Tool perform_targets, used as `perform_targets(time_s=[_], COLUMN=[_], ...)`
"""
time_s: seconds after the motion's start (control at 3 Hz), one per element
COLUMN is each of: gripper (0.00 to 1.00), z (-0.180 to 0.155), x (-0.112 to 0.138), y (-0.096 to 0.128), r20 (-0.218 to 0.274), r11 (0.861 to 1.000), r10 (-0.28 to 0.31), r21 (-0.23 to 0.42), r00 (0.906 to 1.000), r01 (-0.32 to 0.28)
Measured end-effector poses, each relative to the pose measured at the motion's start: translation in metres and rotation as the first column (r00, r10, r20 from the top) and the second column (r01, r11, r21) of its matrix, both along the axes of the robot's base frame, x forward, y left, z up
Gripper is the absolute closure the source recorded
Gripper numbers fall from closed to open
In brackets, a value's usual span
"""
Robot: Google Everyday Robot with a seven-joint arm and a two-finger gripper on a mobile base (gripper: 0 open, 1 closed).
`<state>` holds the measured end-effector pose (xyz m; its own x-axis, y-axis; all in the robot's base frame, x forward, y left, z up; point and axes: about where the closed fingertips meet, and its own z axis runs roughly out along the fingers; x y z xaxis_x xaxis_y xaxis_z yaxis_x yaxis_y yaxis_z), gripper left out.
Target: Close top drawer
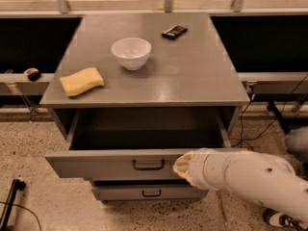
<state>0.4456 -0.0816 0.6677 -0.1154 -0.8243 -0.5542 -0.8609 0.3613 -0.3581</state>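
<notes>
The top drawer (110, 163) of the grey cabinet stands partly open, and what shows of its inside is empty. Its flat grey front carries a small black bar handle (148, 165). My white arm comes in from the lower right. My gripper (182, 165) is at the arm's tip, against the right part of the drawer front, just right of the handle. A lower grey drawer (150, 192) sits shut beneath it.
On the cabinet top (192, 76) are a white bowl (131, 52), a yellow sponge (81, 81) and a small black object (174, 32). Dark shelves flank the cabinet. Cables lie on the speckled floor at right (250, 129).
</notes>
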Motion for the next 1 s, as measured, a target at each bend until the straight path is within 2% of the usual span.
perform_targets(time_s=[0.33,0.67,1.0], gripper=[1.0,1.0,1.0], z=[-0.001,-0.001,-0.001], x=[0.009,0.015,0.024], y=[0.003,0.004,0.015], r20=[0.015,0.051,0.055], r11=[0.999,0.995,0.993], r10=[0.047,0.1,0.116], r21=[0.025,0.001,0.025], r00=[0.9988,0.9937,0.9917], r01=[-0.047,-0.1,-0.118])
